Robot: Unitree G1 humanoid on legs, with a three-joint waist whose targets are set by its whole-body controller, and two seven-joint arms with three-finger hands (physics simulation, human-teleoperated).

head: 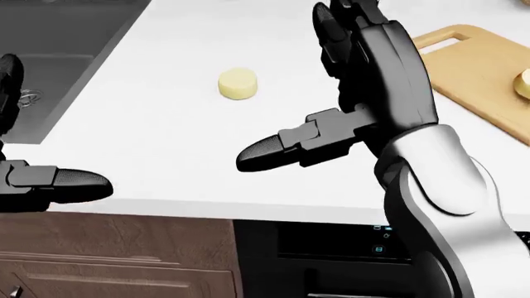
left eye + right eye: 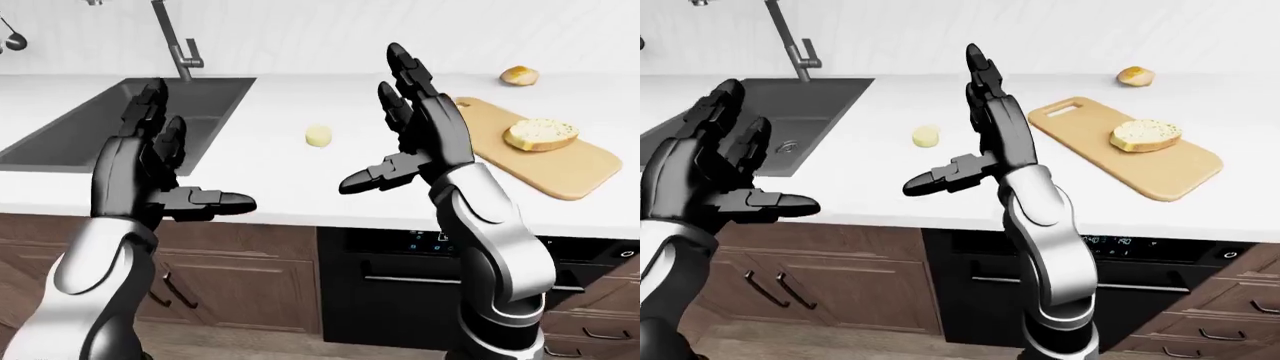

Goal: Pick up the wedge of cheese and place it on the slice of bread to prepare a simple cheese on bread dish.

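Both hands, left (image 2: 150, 169) and right (image 2: 420, 131), are held open and empty above the counter (image 2: 270, 172); the cheese (image 2: 318, 136), seemingly a small round, is yet to be reached.

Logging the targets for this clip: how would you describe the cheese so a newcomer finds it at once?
On the white counter, look between the sink on the left and the wooden cutting board on the right. The cheese is the small pale yellow lump lying alone on bare counter, unlike the bread slice, which lies on the board.
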